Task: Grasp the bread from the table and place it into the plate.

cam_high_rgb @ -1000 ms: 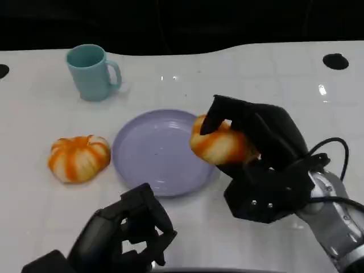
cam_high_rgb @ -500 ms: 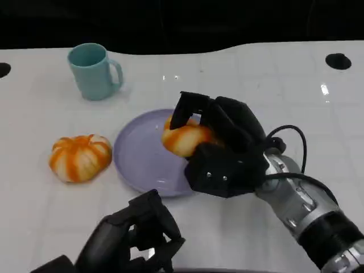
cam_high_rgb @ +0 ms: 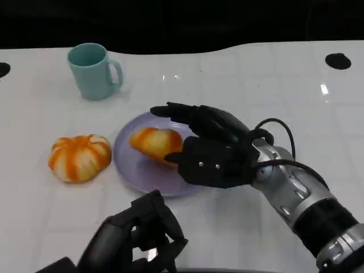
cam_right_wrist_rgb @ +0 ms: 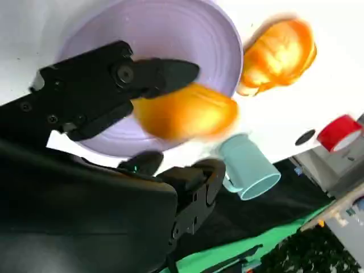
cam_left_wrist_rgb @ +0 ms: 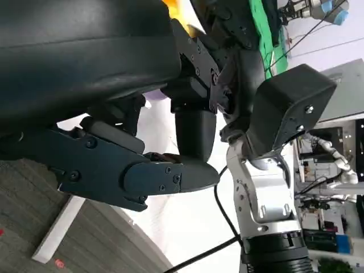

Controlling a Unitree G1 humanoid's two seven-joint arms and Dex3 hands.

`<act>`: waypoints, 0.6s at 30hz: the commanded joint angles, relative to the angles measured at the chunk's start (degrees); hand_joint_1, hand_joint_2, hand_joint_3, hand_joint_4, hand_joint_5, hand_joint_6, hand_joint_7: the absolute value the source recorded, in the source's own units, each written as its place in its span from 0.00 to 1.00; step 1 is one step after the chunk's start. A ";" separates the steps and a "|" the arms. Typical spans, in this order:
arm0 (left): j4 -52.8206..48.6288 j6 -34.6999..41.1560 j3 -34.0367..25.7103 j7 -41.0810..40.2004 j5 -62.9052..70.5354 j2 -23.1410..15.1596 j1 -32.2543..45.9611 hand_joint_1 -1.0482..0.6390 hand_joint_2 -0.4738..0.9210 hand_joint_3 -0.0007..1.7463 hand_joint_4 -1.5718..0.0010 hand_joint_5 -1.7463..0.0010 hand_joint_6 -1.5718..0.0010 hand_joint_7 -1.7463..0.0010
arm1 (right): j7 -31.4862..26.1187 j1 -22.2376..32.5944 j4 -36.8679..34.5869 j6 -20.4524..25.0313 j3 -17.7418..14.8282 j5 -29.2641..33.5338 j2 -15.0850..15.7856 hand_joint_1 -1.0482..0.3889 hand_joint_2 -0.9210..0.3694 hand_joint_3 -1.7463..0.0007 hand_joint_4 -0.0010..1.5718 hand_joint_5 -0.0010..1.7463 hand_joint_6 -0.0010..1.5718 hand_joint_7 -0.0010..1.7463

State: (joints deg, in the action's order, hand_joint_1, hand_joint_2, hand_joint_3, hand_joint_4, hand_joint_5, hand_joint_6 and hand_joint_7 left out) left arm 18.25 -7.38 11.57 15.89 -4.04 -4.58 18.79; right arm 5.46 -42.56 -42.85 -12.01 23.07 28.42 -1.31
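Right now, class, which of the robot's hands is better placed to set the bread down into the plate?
The right hand: it is over the plate with the bread at its fingers. The left hand sits near the table edge, holding nothing.

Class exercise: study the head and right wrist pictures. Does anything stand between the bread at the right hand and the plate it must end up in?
Nothing visible does. The bread is already over the purple plate, at the right hand fingers. The plate holds nothing else, and the second orange loaf and teal mug sit off to the side.
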 commanded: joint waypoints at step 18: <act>0.35 -0.16 -0.61 -0.33 -0.09 -0.55 -0.11 0.31 1.00 0.25 0.57 0.00 0.69 0.01 | 9.40 10.76 23.37 3.99 -1.81 -4.19 7.17 0.21 0.00 0.78 0.02 0.01 0.05 0.01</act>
State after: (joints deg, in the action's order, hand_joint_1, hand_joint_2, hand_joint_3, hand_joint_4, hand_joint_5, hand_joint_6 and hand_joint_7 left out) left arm 18.34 -7.55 11.31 15.89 -4.05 -4.62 18.80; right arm 13.95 -33.82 -23.34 -7.86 22.50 25.79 4.09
